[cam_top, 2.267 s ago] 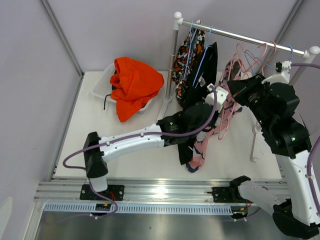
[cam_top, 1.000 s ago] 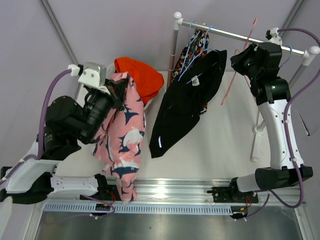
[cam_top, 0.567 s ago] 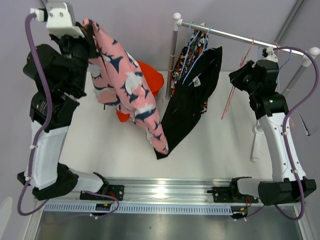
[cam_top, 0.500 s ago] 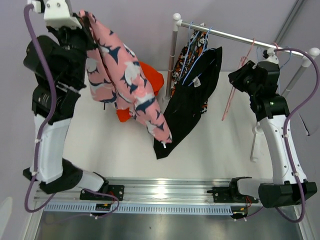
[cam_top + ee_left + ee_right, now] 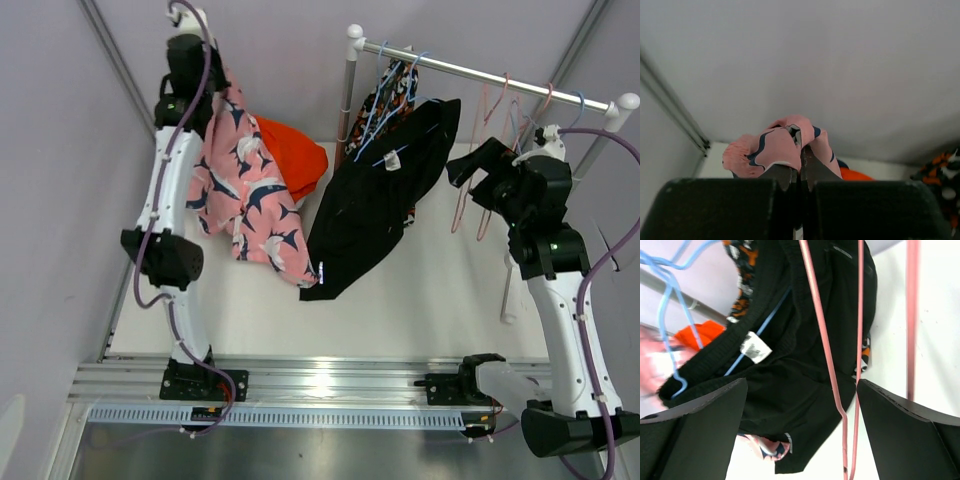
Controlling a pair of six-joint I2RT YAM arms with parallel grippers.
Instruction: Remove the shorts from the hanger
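Pink soft fabric shorts with dark print (image 5: 245,205) dangle below the left tool (image 5: 801,167), which is clamped tight on a fold and raised high, probably to drop them onto the orange-red shorts (image 5: 295,155). The right tool (image 5: 801,400) gapes empty, with the bare pink wire hanger (image 5: 826,355) just beyond it.

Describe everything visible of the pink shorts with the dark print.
The pink shorts with dark navy print are soft, crumpled fabric. The left gripper pinches one bunched edge, holding them high near the back wall; the rest hangs loosely, overlapping the bright orange-red shorts in the top view.
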